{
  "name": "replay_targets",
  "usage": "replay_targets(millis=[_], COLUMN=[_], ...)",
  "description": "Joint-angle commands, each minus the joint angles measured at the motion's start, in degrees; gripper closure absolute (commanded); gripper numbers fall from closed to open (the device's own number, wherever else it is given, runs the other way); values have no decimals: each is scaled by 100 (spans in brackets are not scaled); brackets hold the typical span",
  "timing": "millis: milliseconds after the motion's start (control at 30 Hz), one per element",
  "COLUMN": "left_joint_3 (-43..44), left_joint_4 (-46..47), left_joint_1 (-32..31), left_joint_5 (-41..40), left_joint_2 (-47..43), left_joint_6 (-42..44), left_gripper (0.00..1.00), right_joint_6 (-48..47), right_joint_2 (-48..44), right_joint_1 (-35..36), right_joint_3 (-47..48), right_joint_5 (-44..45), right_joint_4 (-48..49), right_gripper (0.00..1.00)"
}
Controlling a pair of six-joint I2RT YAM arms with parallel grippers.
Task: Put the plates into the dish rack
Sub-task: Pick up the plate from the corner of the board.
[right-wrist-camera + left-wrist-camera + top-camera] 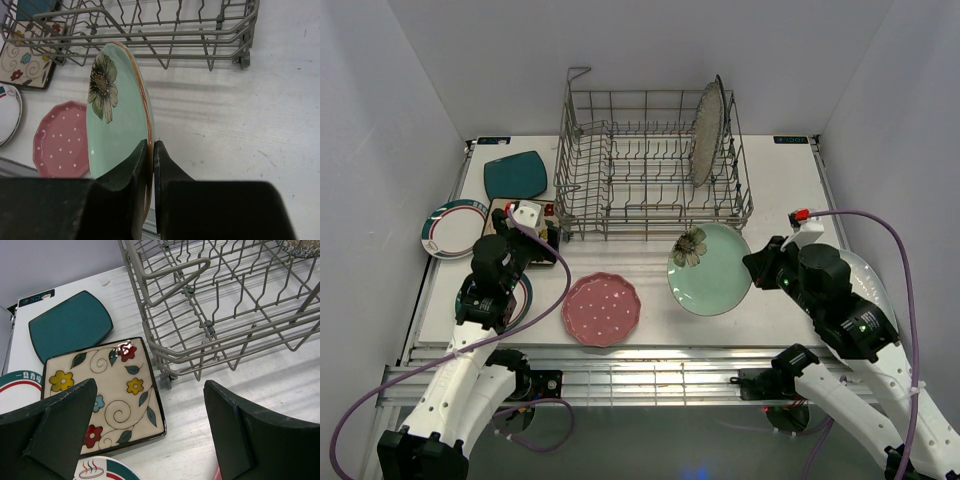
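Note:
The grey wire dish rack [655, 165] stands at the back of the table, with a speckled plate [705, 135] upright in its right end. My right gripper [151, 142] is shut on the rim of the mint green flower plate [117, 130], which is held face up in front of the rack [150, 35]. My left gripper [150, 385] hovers open and empty over the table beside the floral square plate [107, 390]. The pink dotted plate [602, 309] lies flat near the front edge.
A teal square plate [70, 325] lies left of the rack. A white round plate with a green rim [453, 228] sits at the far left, and another [102, 470] lies under my left arm. A white plate edge [873, 278] shows beneath my right arm.

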Motion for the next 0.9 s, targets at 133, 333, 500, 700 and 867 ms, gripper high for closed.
replay_targets(millis=[133, 333, 500, 700, 867], left_joint_3=[228, 228, 272, 272, 281], left_joint_4=[-74, -83, -127, -145, -171], left_joint_1=[17, 17, 17, 17, 17], left_joint_5=[54, 45, 62, 97, 124], left_joint_2=[18, 18, 53, 44, 62], left_joint_6=[-5, -5, -48, -40, -57], left_gripper=[2, 2, 2, 2, 2], right_joint_6=[155, 50, 50, 50, 50], right_joint_2=[447, 1036, 1230, 1449, 1800], right_joint_1=[25, 25, 25, 25, 25], right_joint_3=[1146, 1936, 2193, 2728, 3150], right_joint_5=[562, 721, 730, 844, 862], right_joint_4=[845, 792, 967, 1021, 1091], right_gripper=[92, 92, 92, 92, 92])
